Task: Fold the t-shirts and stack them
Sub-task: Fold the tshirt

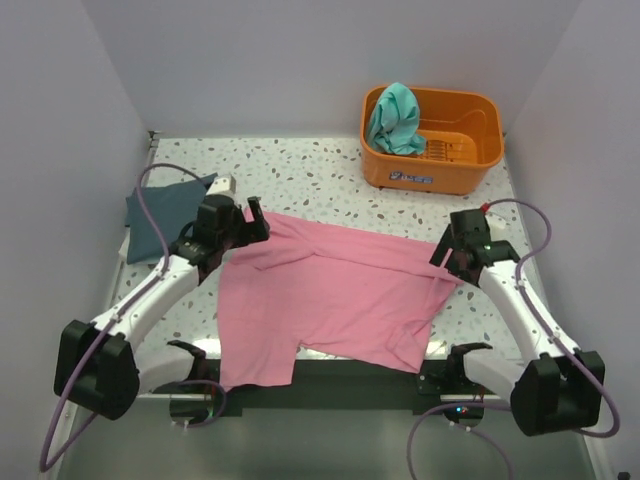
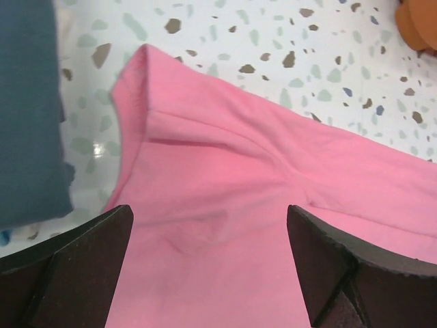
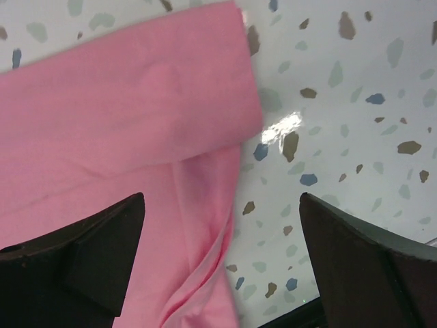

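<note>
The pink t-shirt (image 1: 330,295) lies spread across the middle of the table, a sleeve hanging over the front edge. My left gripper (image 1: 243,222) hovers open over the shirt's upper left corner (image 2: 225,178), nothing between its fingers (image 2: 89,253). My right gripper (image 1: 452,250) is open over the shirt's upper right corner, its fingers (image 3: 362,253) wide apart and holding nothing. The dark slate t-shirt (image 1: 165,215) sits folded at the left, also seen in the left wrist view (image 2: 27,109). The teal t-shirt (image 1: 395,118) is bunched in the orange basket (image 1: 470,150).
The orange basket stands at the back right of the speckled table (image 1: 300,170). Grey walls close in on three sides.
</note>
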Robot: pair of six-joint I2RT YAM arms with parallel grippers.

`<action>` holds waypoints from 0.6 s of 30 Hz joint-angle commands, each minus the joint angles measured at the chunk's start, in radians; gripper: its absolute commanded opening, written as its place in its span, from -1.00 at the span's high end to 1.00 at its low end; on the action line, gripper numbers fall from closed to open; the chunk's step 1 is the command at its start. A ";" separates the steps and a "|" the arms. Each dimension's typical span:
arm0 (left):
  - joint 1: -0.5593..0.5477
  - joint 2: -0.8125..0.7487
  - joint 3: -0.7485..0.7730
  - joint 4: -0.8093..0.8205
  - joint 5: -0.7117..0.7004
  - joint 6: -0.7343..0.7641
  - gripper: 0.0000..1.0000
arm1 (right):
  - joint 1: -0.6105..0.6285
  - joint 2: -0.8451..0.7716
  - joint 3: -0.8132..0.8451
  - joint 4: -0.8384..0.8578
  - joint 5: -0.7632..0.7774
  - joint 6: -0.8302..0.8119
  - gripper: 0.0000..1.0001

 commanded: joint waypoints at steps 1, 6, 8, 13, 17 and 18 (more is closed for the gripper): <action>-0.018 0.092 0.041 0.128 0.092 0.010 -1.00 | 0.104 0.060 -0.009 -0.067 0.049 0.075 -0.97; -0.018 0.308 0.073 0.279 0.149 0.014 -1.00 | 0.153 0.119 -0.077 -0.050 0.020 0.122 -0.97; -0.018 0.370 0.096 0.301 0.149 0.010 -1.00 | 0.153 0.145 -0.094 -0.052 0.031 0.139 -0.97; -0.004 0.538 0.156 0.298 0.143 0.005 -1.00 | 0.153 0.203 -0.127 -0.067 0.089 0.190 -0.97; 0.005 0.588 0.174 0.280 0.111 -0.003 -1.00 | 0.152 0.237 -0.073 -0.040 0.066 0.199 -0.97; 0.007 0.595 0.174 0.278 0.111 -0.004 -1.00 | 0.152 0.246 -0.052 -0.020 0.060 0.178 -0.97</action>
